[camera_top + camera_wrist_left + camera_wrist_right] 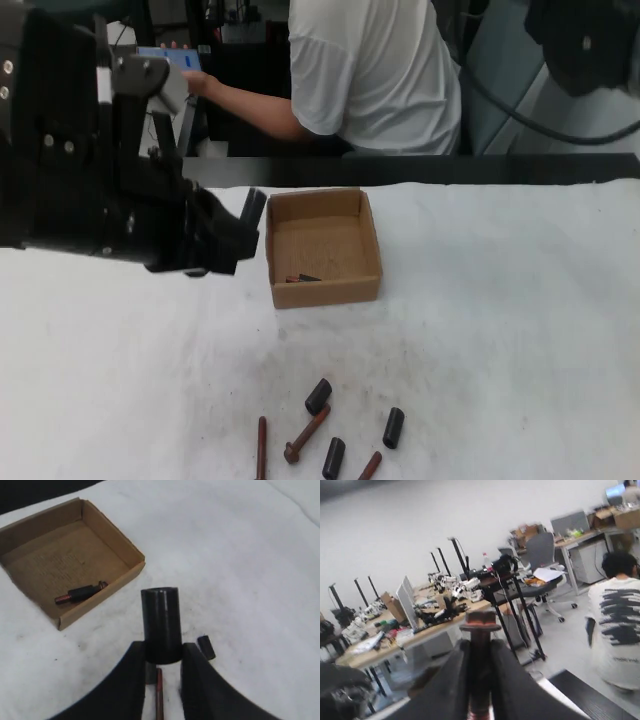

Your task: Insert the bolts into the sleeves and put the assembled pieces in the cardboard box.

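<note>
My left gripper [162, 652] is shut on an upright black sleeve [161, 622], held above the white bench just left of the cardboard box [322, 292]. In the high view this sleeve [252, 206] sticks up from the left arm's tip. The box [102, 601] holds one assembled piece [80, 593], also seen from above [300, 278]. My right gripper [479, 650] is shut on a reddish bolt [480, 625], head outward, raised high and facing the room. Loose sleeves [318, 396] and bolts [305, 435] lie near the front edge.
The bench is covered by a white cloth [500, 330]. The left arm's black bulk [90, 190] covers the left side. A dark arm part [585, 40] hangs at the top right. One loose bolt [159, 697] and sleeve [206, 647] lie under the left gripper.
</note>
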Robot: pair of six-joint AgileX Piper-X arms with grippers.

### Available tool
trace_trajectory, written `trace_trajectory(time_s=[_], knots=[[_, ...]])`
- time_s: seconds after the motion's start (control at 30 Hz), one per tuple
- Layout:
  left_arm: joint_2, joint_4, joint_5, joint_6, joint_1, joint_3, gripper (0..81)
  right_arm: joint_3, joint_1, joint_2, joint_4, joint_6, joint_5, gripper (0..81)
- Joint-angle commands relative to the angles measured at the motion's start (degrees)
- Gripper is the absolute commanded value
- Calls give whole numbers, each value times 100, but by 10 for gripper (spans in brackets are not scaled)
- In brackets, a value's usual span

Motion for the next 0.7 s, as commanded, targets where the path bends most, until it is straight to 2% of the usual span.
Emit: trace_trajectory(time_s=[0.0, 0.1, 0.2, 0.33, 0.5, 0.6, 0.67], knots=[[-71, -590, 131, -407, 11, 27, 3, 297, -171, -82, -1666, 1337, -34, 8], [-71, -1438, 569, -1122, 11, 232, 3, 724, -350, -82, -2741, 2264, 122, 8], [-71, -2325, 809, -1860, 11, 541, 3, 1050, -458, -82, -3222, 2720, 131, 8], [-71, -3778, 1187, -2895, 11, 1050, 3, 1409, -439, -82, -3390, 2884, 79, 8], [-83, -6522, 1258, -4602, 11, 1916, 3, 1751, -355, -82, -3429, 2884, 190, 8], [-83, -7482, 1258, -5178, 11, 2368, 3, 1883, -312, -82, -3416, 2884, 162, 8], [-83, -7570, 1258, -5257, 11, 2576, 3, 1971, -220, -71, -3333, 2884, 73, 8]])
